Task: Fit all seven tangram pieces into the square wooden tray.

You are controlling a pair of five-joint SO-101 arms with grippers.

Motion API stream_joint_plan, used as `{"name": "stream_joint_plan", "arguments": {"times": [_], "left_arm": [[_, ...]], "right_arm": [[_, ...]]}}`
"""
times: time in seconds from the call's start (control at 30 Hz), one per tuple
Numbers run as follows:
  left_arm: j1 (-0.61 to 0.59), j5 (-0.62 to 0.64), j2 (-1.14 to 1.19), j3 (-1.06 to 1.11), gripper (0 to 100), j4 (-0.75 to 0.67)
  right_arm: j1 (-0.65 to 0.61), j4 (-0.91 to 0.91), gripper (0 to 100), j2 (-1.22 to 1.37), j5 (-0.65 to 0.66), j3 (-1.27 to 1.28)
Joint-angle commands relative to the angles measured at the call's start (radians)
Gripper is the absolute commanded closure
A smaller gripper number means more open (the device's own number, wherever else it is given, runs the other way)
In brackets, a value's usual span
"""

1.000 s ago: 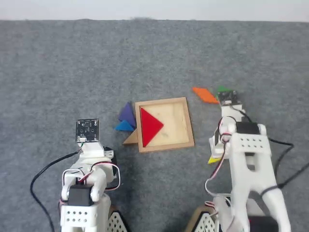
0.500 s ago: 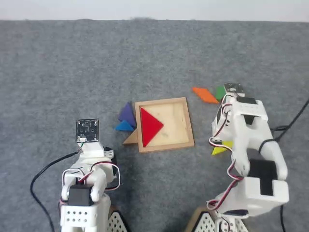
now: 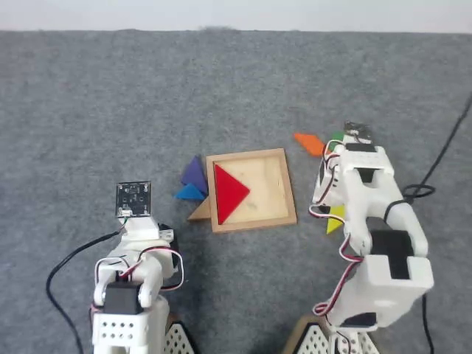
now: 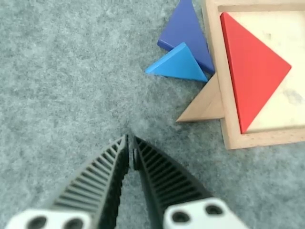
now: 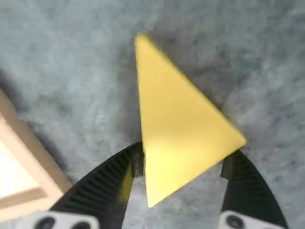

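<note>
The square wooden tray point(image 3: 284, 188) holds one red triangle point(image 3: 228, 192) along its left side. Against the tray's left rim lie a purple triangle point(image 3: 195, 173), a blue triangle point(image 3: 189, 192) and a wood-coloured triangle point(image 3: 200, 212). An orange parallelogram point(image 3: 310, 144) and a green piece point(image 3: 336, 139) lie beyond the tray's far right corner. The yellow triangle point(image 5: 176, 124) lies flat on the carpet to the tray's right. My right gripper point(image 5: 183, 160) is open, with one finger on each side of it. My left gripper point(image 4: 130, 140) is shut and empty, low over the carpet near the blue triangle point(image 4: 178, 64).
Grey carpet point(image 3: 110, 103) covers the whole table. The right arm point(image 3: 361, 184) stands over the yellow triangle point(image 3: 335, 217), close to the tray's right rim point(image 5: 28, 143). The left arm point(image 3: 136, 251) sits at the near left.
The right arm has come down over the yellow triangle. The left arm has not moved.
</note>
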Motion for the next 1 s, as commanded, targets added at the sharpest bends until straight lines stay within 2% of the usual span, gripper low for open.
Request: {"name": "stream_joint_plan", "arguments": {"times": [0.0,0.07,0.27,0.97], "left_arm": [[-0.006,-0.009,-0.020,-0.012,99,0.002],[-0.006,-0.009,-0.020,-0.012,99,0.002],[-0.006,-0.009,-0.020,-0.012,99,0.002],[-0.006,-0.009,-0.020,-0.012,99,0.002]], "right_arm": [[-0.027,-0.022,72.9,-0.002,-0.025,-0.046],[-0.048,-0.022,73.7,-0.001,-0.015,-0.046],[-0.062,-0.062,86.5,-0.001,0.051,-0.040],[-0.067,-0.070,84.3,-0.010,0.086,-0.006]]}}
